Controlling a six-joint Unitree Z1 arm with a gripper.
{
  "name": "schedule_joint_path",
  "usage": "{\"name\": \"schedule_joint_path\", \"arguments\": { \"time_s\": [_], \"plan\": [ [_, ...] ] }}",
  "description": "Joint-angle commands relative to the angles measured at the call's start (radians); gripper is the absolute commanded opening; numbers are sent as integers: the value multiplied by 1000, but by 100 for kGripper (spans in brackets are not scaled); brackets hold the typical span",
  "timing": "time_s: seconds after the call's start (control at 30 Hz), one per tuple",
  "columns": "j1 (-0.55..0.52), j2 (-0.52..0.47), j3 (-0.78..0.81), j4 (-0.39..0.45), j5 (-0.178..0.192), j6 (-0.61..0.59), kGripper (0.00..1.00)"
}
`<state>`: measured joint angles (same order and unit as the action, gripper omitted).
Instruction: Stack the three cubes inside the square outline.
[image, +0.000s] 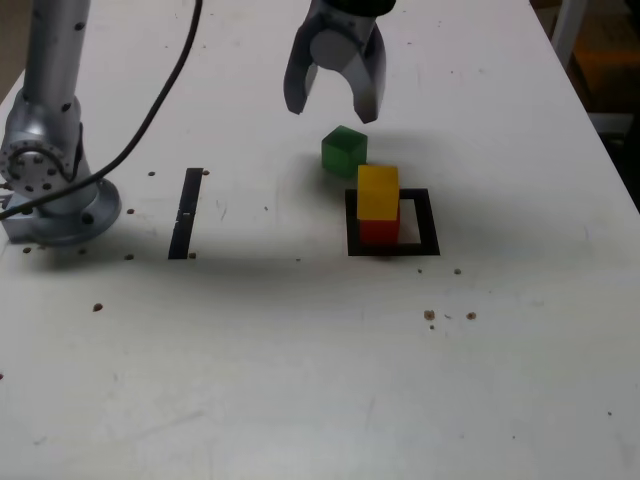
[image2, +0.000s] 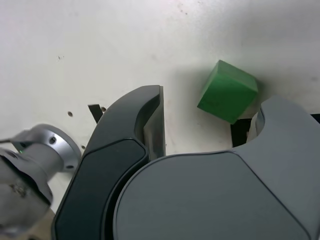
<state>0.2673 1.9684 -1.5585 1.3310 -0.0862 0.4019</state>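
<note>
The yellow cube (image: 378, 191) sits on top of the red cube (image: 378, 232), both inside the square outline (image: 424, 228), toward its left side in the exterior view. The green cube (image: 344, 152) (image2: 228, 91) rests on the table just behind the outline's far left corner. My gripper (image: 333, 105) (image2: 210, 107) hangs open above and slightly behind the green cube, nothing between its fingers. In the wrist view the green cube lies between the two jaws, below them.
A straight narrow black strip (image: 186, 212) lies on the white table (image: 300, 360) at the exterior view's left. The arm's metal base (image: 45, 170) with a black cable stands further left. Small dark specks dot the table.
</note>
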Motion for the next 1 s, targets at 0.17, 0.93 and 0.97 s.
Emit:
{"name": "schedule_joint_path", "arguments": {
  "time_s": [0.17, 0.93, 0.97],
  "plan": [
    [1, -15, 66, -70, -27, 105, 71],
    [1, -14, 192, -247, -72, 260, 70],
    [1, -12, 193, -251, -71, 263, 70]
  ]
}}
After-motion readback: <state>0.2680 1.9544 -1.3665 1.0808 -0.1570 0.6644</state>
